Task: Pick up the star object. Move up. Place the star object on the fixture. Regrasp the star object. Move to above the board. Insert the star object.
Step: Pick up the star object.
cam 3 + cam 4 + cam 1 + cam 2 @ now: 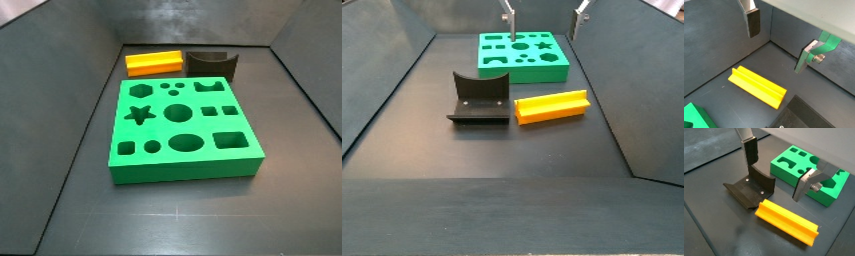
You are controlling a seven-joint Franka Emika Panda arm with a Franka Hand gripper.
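The star object (552, 105), an orange-yellow ridged bar, lies flat on the dark floor just right of the fixture (480, 98). It also shows in both wrist views (757, 86) (787, 221). The green board (529, 72) with its shaped holes lies behind them. My gripper (545, 14) hangs high above the star object, open, with nothing between its fingers (749, 150). In both wrist views the gripper (779, 42) (777, 170) is well above the star object. The other side view shows the board (187, 168), star object (152, 62) and fixture (211, 62), but no gripper.
Dark walls (396, 80) enclose the floor on the sides and back. In a wrist view the star object lies between the board (784, 175) and the fixture. A corner of the board (692, 117) shows in a wrist view.
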